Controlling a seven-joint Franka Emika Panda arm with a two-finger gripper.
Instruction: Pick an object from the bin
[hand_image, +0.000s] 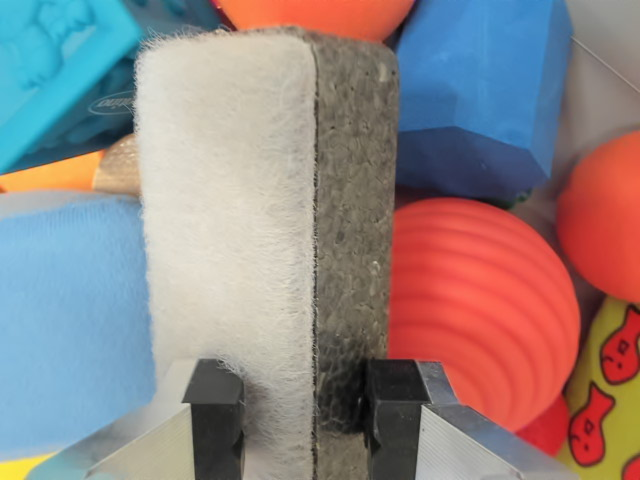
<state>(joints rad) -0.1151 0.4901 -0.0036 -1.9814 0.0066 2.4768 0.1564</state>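
Observation:
A whiteboard eraser, white felt on one side and dark grey foam on the other, stands upright in the middle of the wrist view. My gripper is shut on its lower end, one black finger pressing the felt side and the other against the foam side. The eraser hides much of the bin's contents behind it.
Around the eraser lie a ribbed red ball, a blue foam block, a light blue soft object, a teal moulded piece, orange balls and a yellow item with red fish prints.

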